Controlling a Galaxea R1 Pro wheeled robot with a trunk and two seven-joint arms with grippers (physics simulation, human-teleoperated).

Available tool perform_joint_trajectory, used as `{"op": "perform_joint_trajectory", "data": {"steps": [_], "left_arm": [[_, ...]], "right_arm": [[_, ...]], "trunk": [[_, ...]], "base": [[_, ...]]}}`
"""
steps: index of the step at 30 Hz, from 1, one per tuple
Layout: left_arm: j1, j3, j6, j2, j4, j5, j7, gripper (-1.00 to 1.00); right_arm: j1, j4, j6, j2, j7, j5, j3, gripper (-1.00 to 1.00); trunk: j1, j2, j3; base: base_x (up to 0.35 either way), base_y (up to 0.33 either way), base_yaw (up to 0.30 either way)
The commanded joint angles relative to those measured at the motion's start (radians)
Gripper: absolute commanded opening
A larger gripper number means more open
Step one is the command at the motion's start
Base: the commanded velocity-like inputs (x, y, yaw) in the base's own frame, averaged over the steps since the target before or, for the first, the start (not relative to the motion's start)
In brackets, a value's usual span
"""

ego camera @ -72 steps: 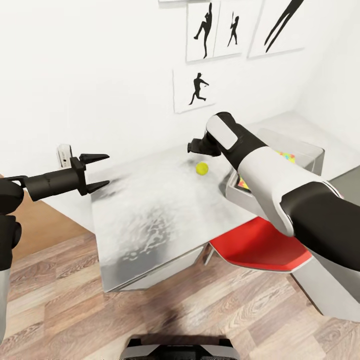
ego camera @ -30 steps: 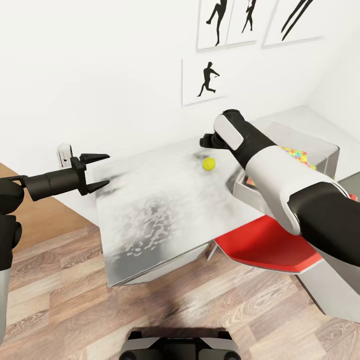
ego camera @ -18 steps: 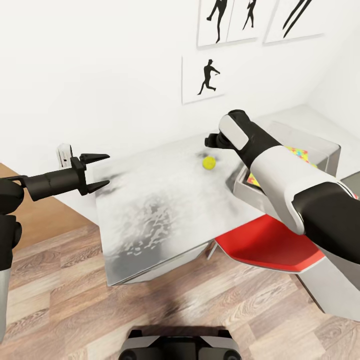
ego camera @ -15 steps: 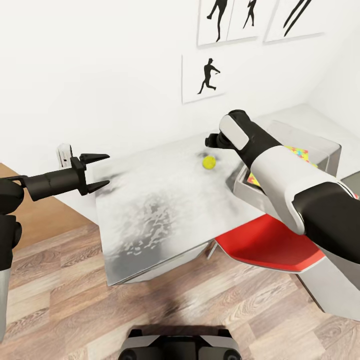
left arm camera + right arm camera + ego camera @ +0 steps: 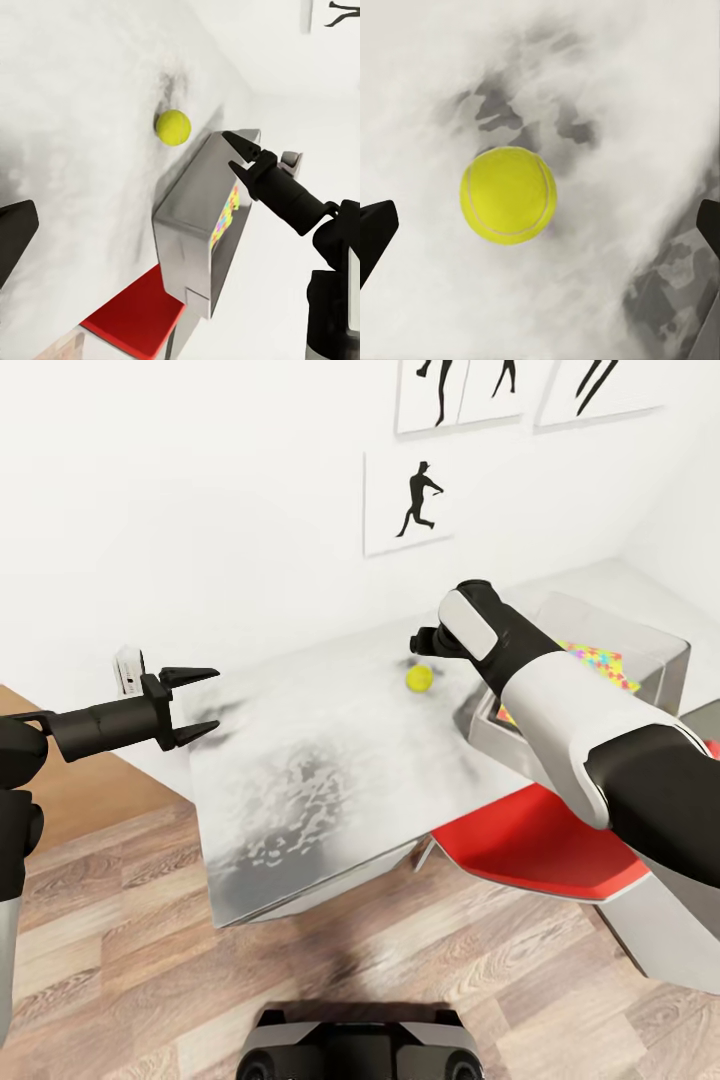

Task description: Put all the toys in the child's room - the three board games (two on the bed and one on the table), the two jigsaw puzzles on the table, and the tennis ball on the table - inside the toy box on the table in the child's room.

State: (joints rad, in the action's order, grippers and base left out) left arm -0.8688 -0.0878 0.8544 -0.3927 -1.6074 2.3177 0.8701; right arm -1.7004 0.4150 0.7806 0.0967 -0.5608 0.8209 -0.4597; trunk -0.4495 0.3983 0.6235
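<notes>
A yellow-green tennis ball (image 5: 419,678) lies on the pale table (image 5: 320,760) near the wall. My right gripper (image 5: 426,643) hovers open just above it. In the right wrist view the tennis ball (image 5: 508,195) sits between the spread fingertips (image 5: 375,229) without touching them. The grey toy box (image 5: 520,745) stands on the table to the right of the ball, with a many-coloured jigsaw puzzle (image 5: 597,660) inside. My left gripper (image 5: 192,705) is open and empty off the table's left edge. The board games and the bed are out of view.
A red chair (image 5: 530,850) is tucked under the table beside the toy box. Black silhouette pictures (image 5: 408,500) hang on the white wall behind. A wood-plank floor (image 5: 120,960) lies in front. The left wrist view shows the ball (image 5: 173,127), the toy box (image 5: 196,217) and my right gripper (image 5: 236,155).
The head camera has shifted, so the whole scene sits a little differently. My right gripper has edged over the ball and stays open. The left arm has not moved.
</notes>
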Motion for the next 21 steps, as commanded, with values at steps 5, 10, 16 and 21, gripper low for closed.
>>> {"op": "perform_joint_trajectory", "data": {"steps": [5,10,16,21], "left_arm": [[-0.001,-0.001,0.002,0.0,0.0,0.009,0.01,1.0],[-0.001,-0.001,0.002,0.0,0.0,0.009,0.01,1.0],[-0.001,-0.001,0.002,0.0,0.0,0.009,0.01,1.0],[-0.001,-0.001,0.002,0.0,0.0,0.009,0.01,1.0]], "right_arm": [[-0.002,0.001,0.002,0.001,-0.008,0.01,-0.008,1.0],[-0.002,0.001,0.002,0.002,-0.008,0.011,-0.008,1.0],[-0.002,0.001,0.001,0.003,-0.008,0.011,-0.009,1.0],[-0.002,0.001,0.001,0.003,-0.008,0.01,-0.008,1.0]], "trunk": [[0.0,0.002,0.009],[0.0,0.002,0.018],[0.0,0.002,0.027],[0.0,0.002,0.035]], "base": [[0.0,0.0,0.0],[0.0,0.0,0.0],[0.0,0.0,0.0],[0.0,0.0,0.0]]}}
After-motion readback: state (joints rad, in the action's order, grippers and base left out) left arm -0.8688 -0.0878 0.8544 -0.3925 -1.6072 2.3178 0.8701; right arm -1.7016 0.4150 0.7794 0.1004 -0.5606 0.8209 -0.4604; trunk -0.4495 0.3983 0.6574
